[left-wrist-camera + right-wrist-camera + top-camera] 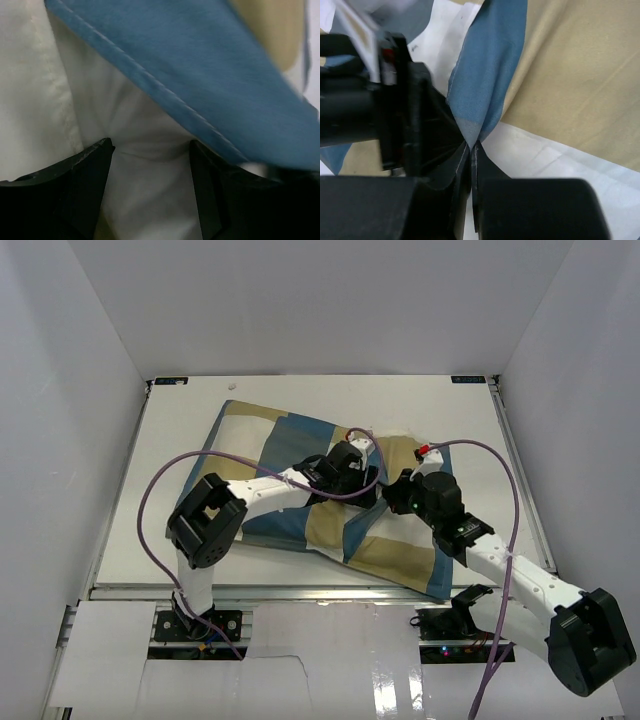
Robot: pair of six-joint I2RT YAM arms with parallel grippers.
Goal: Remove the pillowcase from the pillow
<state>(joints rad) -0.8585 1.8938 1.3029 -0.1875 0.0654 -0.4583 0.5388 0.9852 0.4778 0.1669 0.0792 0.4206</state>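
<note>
well, the checked pillowcase (285, 440) lies spread across the middle of the white table (480, 430). its far-left corner lies close to the far edge and its near-right corner reaches almost to the near edge. bare tabletop shows on the left, on the right and in a strip along the far side. plain white walls (60, 440) close the table in on the left, right and far sides.

the cover is soft cloth in blocks of blue, tan and cream, lying rumpled and folded where the arms meet it.

the left gripper (150, 150) sits near the pillowcase's centre with its black fingers (85, 175) spread well apart. smooth white fabric of the pillow (125, 115) bulges up between them, and whether they press on it cannot be told. just beyond, the pillowcase's stitched blue edge crosses at a slant above the white.

the right gripper (471, 147), just to the right of the left one, has its jaws pressed together on a pinched ridge of blue pillowcase cloth, which stands up in a narrow fold from the tips. tan and cream blocks lie flat beside it.

counted: one pillowcase, one pillow, two arms, two grippers and two purple cables (140, 508), one looping off each arm.
</note>
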